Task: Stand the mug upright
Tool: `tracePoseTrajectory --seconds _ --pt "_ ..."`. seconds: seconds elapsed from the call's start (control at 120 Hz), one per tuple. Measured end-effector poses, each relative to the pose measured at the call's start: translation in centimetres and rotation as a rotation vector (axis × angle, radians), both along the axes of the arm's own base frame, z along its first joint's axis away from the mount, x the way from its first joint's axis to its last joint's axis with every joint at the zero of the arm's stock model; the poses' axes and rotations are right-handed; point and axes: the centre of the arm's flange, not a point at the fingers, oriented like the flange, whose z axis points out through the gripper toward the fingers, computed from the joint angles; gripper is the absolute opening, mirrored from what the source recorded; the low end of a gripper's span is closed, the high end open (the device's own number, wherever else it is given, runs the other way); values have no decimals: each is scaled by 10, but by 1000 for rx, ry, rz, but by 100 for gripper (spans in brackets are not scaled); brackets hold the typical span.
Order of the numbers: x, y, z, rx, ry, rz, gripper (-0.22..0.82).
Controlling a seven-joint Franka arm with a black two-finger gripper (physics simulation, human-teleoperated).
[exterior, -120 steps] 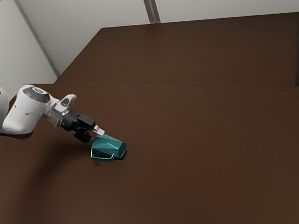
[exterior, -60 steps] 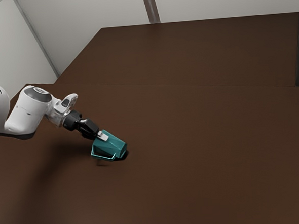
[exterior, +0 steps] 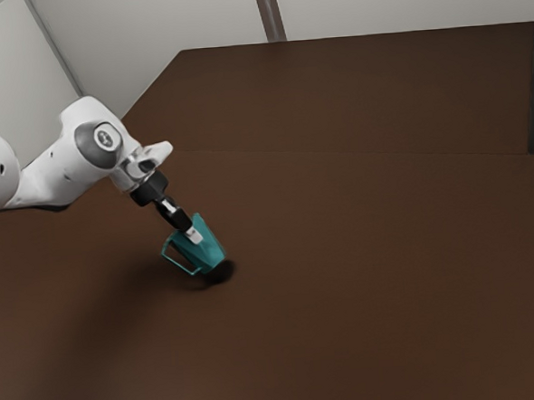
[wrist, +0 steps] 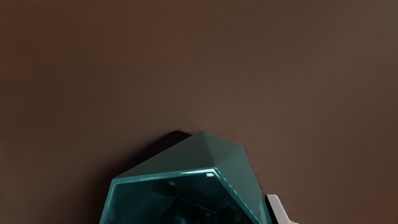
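Exterior view: a white robot arm (exterior: 76, 162) comes in from the view's left edge and slopes down toward a teal mug (exterior: 208, 251), left of and a little below the centre of the frame. The black gripper (exterior: 194, 234) is clamped on the mug's wall, its light tip against the side. The mug is tilted, neither upright nor flat, with its mouth toward the upper left and its base toward the lower right. Its handle (exterior: 179, 266) is on the lower-left side. A dark shadow (exterior: 220, 274) lies beside the base on the brown table (exterior: 389, 265). A pale wall (exterior: 400, 1) with a brown strip (exterior: 269, 14) runs along the top of the frame.

Wrist view: the mug is right at the gripper, its angular rim and dark, glossy inside facing the camera. One light-coloured fingertip (wrist: 277, 208) touches the outer wall; opposite it, just inside the rim, is a dark shape, partly cut off.
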Motion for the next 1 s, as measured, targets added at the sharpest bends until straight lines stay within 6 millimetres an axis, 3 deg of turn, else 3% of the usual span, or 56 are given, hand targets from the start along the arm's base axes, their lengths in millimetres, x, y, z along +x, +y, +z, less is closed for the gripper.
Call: tracePoseTrajectory --seconds 0.158,0.325,0.75,1.0 --pt "2 -26 10 247 -68 -82 -17" --pt "-2 -47 7 377 -140 -84 -18" --pt "-18 -77 -7 473 -155 60 -18" --pt "-29 -77 -14 486 -120 157 -18"
